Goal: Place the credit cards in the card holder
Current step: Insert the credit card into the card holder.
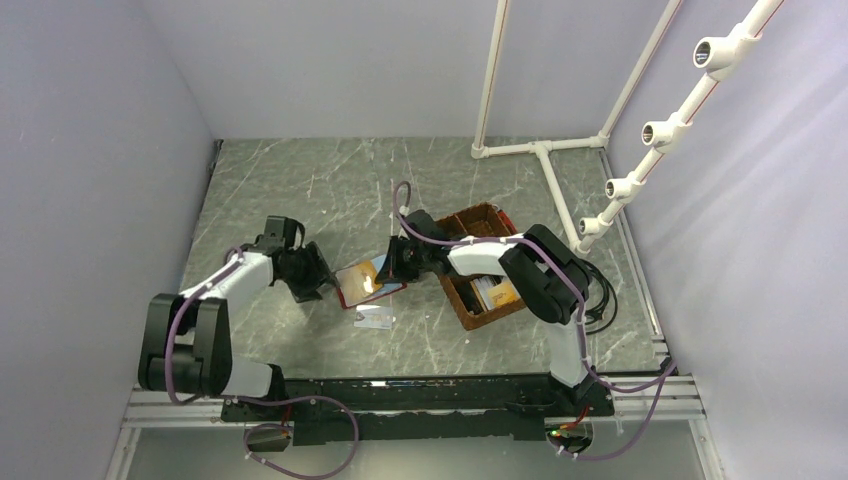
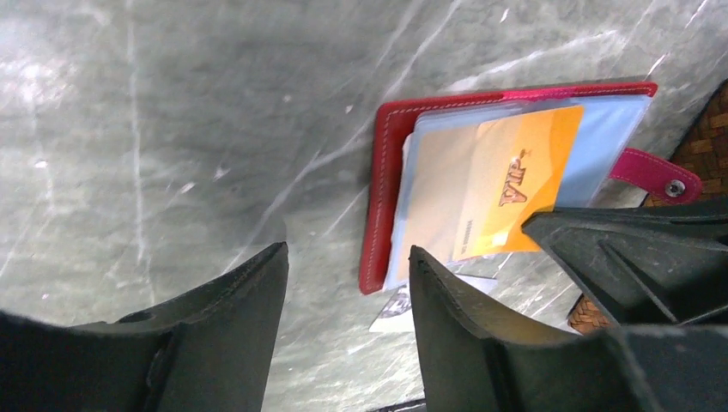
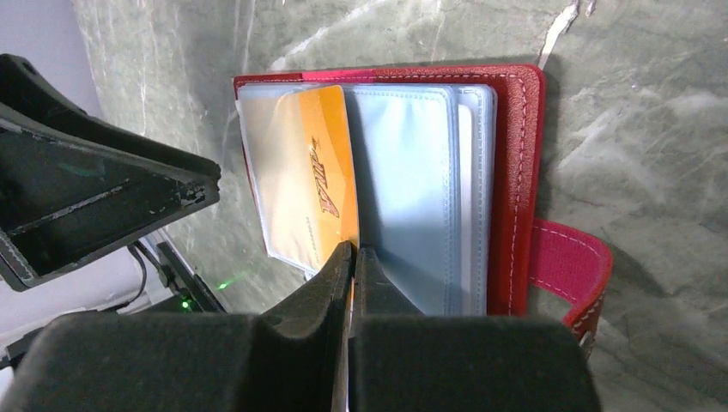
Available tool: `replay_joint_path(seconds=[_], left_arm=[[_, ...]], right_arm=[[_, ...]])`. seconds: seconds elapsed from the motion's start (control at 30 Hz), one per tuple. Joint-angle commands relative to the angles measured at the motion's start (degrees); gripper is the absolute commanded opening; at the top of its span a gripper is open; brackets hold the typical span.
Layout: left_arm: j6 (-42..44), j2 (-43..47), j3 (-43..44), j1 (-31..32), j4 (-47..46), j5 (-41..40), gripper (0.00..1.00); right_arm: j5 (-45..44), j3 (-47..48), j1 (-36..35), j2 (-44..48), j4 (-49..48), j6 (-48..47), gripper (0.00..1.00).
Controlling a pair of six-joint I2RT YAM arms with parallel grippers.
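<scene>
The dark red card holder (image 1: 385, 296) (image 2: 378, 197) (image 3: 515, 172) lies open on the table, its clear sleeves facing up. An orange credit card (image 2: 515, 189) (image 3: 322, 163) rests partly inside the left sleeve. My right gripper (image 1: 392, 268) (image 3: 354, 249) is shut on that card's near edge. My left gripper (image 1: 322, 280) (image 2: 348, 251) stands open at the left of the holder, with the holder's red edge between its fingers. A white-grey credit card (image 1: 374, 317) (image 2: 403, 305) lies flat on the table by the holder's near edge.
A brown woven basket (image 1: 470, 300) (image 2: 700, 146) with more cards in it stands right of the holder, under the right arm. The holder's pink snap tab (image 3: 567, 257) sticks out toward the basket. A white pipe frame (image 1: 545, 150) stands at the back right.
</scene>
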State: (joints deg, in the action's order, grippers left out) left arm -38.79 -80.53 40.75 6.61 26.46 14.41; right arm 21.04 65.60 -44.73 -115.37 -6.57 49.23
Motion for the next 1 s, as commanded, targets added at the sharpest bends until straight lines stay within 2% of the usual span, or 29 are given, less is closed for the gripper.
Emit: replay_joint_path(seconds=[0.0,0.13,0.23,0.37,0.53,0.63,0.77,0.97], left_arm=[[-1.92,4.23,-2.86,-0.72,1.27,-1.92,0.55],[-2.51,0.01,-4.97,-0.73,-4.05,3.24,0.35],[-3.42,-2.92,-5.69,-0.72,-7.68,6.11,0.26],[-3.54,-1.82,-6.28,-0.72,-7.59,5.42,0.24],[-2.75,-0.01,-6.53,-0.72,-5.91,4.31,0.22],[-2.59,0.11,-6.88,-0.72,-5.90,4.31,0.21],[-2.06,-0.46,-6.44,-0.72,-5.95,4.35,0.20],[-0.17,-4.59,-3.50,-0.68,-6.25,4.06,0.18]], right_arm=[[-1.91,0.30,-0.18,0.50,1.46,-4.62,0.00],[1.85,2.82,-0.82,-0.88,3.38,-8.21,0.05],[2.63,3.66,-2.60,-0.55,3.62,-10.35,0.11],[3.50,6.37,-4.48,-0.07,6.95,-14.96,0.20],[3.31,6.56,-3.13,1.04,11.78,-22.99,0.38],[2.39,9.31,-3.04,0.16,16.41,-28.11,0.45],[3.14,12.50,-2.91,-1.40,18.43,-32.44,0.52],[8.25,15.01,-3.27,-4.34,15.71,-36.60,0.57]])
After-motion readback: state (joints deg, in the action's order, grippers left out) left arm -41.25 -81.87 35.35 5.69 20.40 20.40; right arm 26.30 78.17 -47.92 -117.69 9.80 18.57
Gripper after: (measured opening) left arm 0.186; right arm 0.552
